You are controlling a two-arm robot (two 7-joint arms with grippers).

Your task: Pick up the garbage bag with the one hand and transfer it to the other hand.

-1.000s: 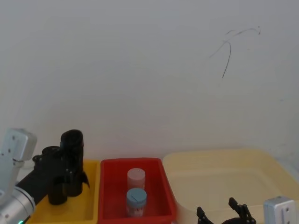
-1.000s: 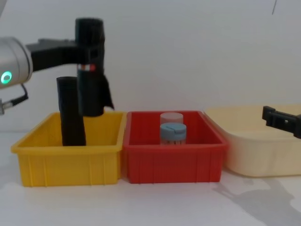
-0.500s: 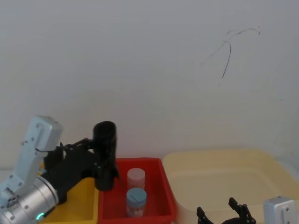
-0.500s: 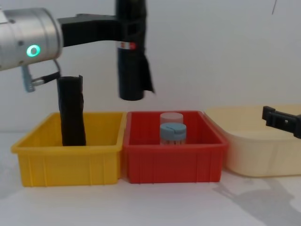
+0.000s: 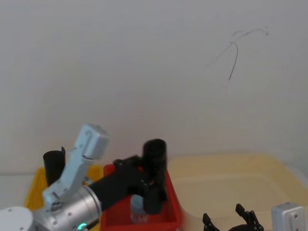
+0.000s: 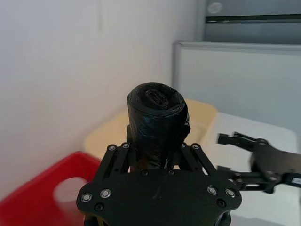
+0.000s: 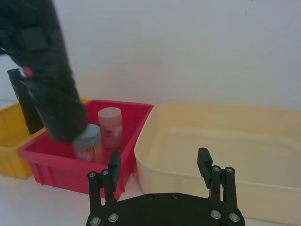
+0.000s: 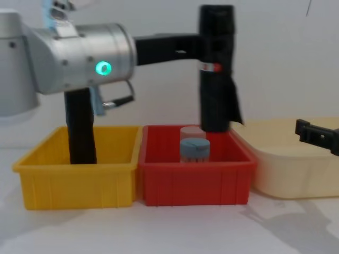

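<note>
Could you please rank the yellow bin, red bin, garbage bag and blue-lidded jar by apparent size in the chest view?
1. yellow bin and red bin: they look alike, so not ranked apart.
2. garbage bag; its nearness to the camera is unsure.
3. blue-lidded jar, smallest.

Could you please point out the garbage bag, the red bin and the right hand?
garbage bag (image 8: pixel 214 100): chest view, below its label.
red bin (image 8: pixel 193 182): chest view, front wall.
right hand (image 7: pixel 159 157): right wrist view, between its fingertips.
</note>
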